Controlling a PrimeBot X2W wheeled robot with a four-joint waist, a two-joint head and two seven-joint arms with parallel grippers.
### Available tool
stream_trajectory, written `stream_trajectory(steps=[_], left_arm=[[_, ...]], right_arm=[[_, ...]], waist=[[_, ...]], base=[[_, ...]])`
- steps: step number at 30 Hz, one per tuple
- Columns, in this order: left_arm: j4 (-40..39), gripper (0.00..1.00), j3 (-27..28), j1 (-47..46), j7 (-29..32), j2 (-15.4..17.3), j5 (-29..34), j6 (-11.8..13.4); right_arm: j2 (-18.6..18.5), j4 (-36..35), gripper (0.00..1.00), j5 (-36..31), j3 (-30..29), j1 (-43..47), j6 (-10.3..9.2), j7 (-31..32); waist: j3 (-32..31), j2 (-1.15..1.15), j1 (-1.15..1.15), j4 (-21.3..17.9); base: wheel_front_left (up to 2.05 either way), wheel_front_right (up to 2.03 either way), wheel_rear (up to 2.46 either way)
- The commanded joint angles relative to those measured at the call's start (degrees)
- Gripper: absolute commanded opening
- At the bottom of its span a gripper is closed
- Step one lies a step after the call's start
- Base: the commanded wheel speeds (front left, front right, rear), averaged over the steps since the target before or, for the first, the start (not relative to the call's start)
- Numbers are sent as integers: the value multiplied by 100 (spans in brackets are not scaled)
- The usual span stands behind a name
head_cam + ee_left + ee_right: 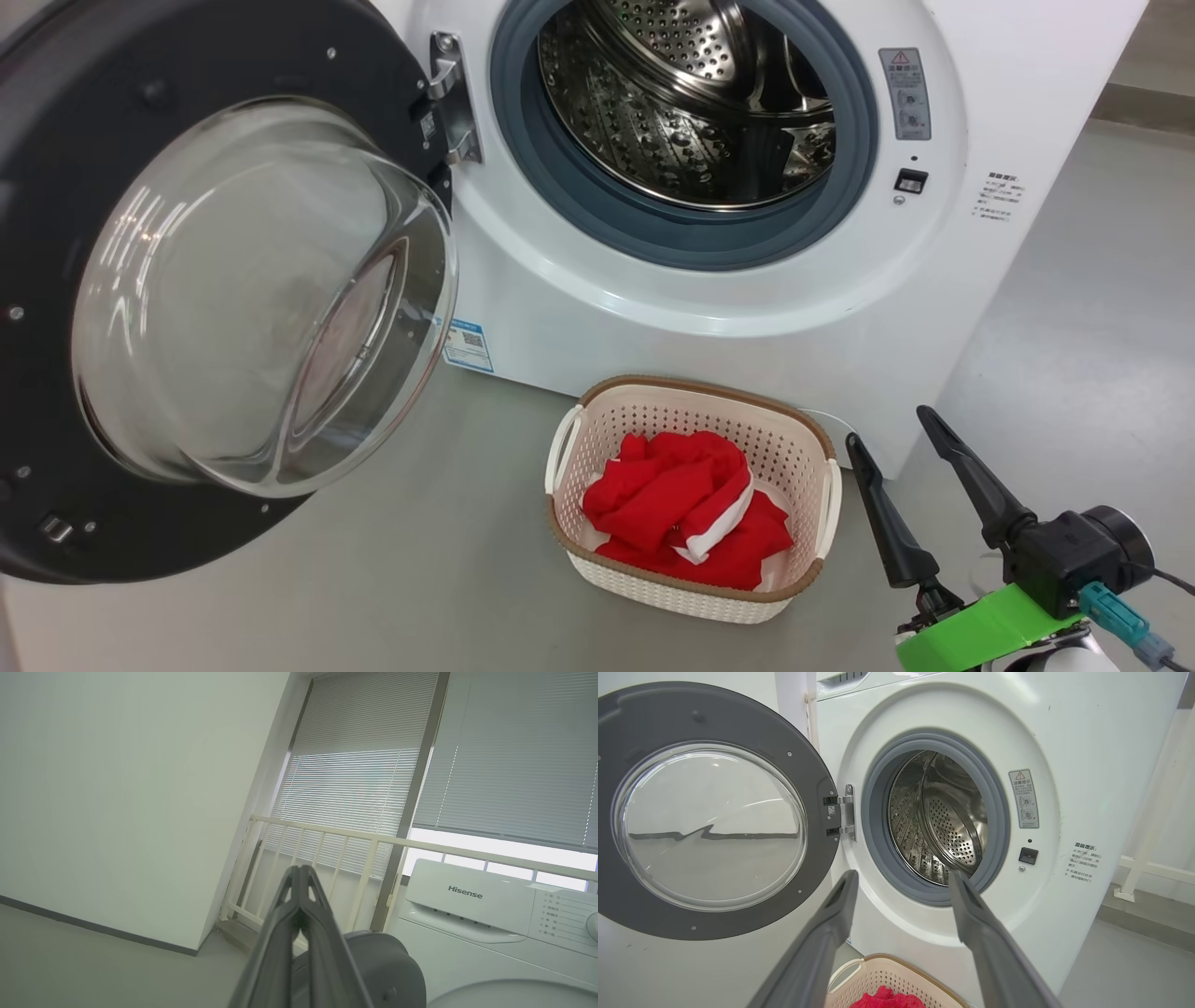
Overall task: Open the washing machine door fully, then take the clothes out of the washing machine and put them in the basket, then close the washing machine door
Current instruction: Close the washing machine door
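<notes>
So the left gripper (299, 872) came up from 6 o'clock with its two fingers pinched tight together and nothing between them, aimed at a white railing (327, 834) near the middle with window blinds (350, 779) behind it up at 12 to 2. A plain wall (117, 788) took up 9 to 11 with floor (70, 961) at 8. The washing machine (467, 933) top, Hisense logo and all, sat at 4, and a dark rounded shape (387, 966) I couldn't identify sat just beside the fingers at 5.

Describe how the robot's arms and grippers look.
The right gripper has two long, tapering matt black fingers on a black block, above a bright green plate with a teal plug beside it. The left gripper has similar dark fingers, with slotted openings near their tips.
</notes>
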Motion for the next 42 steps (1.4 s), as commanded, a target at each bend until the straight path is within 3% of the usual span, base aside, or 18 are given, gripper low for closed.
stream_trajectory(steps=[1, 10, 24, 31, 37, 42], left_arm=[[90, 0, 262, -330, 105, 367, -137, -23], [1249, 0, 664, -1031, 1095, 1120, -630, 67], [2517, 0, 1462, -1813, 3663, 1101, -2770, -59], [2578, 0, 1431, -1710, 4523, 1225, -3071, -79], [2666, 0, 1422, -1513, 4666, 1255, -3057, 4], [2685, 0, 1316, -1373, 4958, 1213, -3115, -112]], right_arm=[[-60, -129, 100, -21, 121, -74, 20, -37], [-84, -128, 100, -21, 49, -67, 20, -37], [-78, -77, 100, 5, 110, -132, 20, -37], [-82, -102, 100, 8, 118, -118, 20, -37], [-89, -112, 100, 23, 151, -151, 20, -37], [-109, -131, 100, 43, 162, -175, 20, -37]], waist=[[2, 0, 0, -33], [72, 0, 0, -72], [105, 0, 0, -1], [167, 0, 0, -56], [217, 0, 0, -92], [247, 0, 0, -111]], base=[[0, 0, 0], [0, 0, 0], [0, 0, 0], [0, 0, 0], [0, 0, 0], [0, 0, 0]])
